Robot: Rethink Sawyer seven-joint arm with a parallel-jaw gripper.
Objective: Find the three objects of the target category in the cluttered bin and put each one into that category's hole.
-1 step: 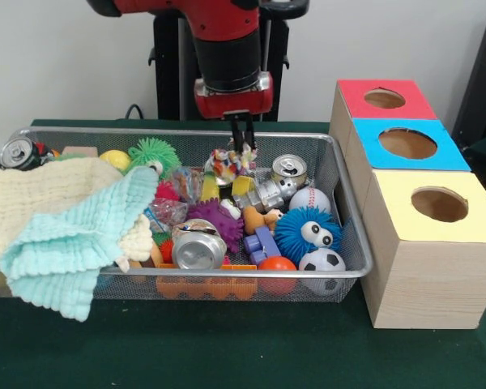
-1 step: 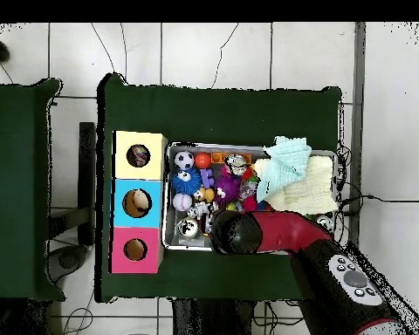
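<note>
A wire mesh bin (image 1: 350, 212) (image 2: 168, 197) is crammed with toys, cans and cloths. My gripper (image 1: 243, 139) hangs over the back middle of the bin, shut on a multicoloured toy (image 1: 225, 164). Cans: one upright (image 1: 289, 168), one lying silver (image 1: 263, 194), one crushed at the front (image 1: 198, 245), one at the far left (image 1: 18, 151). Balls: baseball (image 1: 310, 199), soccer ball (image 1: 321, 263), orange ball (image 1: 277, 266). Green (image 1: 154, 152), purple (image 1: 219, 217) and blue (image 1: 308, 231) spiky toys lie among them. In the overhead view the arm (image 2: 239, 232) hides the gripper.
Three wooden boxes with round holes stand right of the bin: red top (image 1: 385, 99), blue top (image 1: 407, 143), yellow top (image 1: 439, 204). A cream cloth (image 1: 40, 198) and a mint cloth (image 1: 77, 243) drape over the bin's left part and front rim.
</note>
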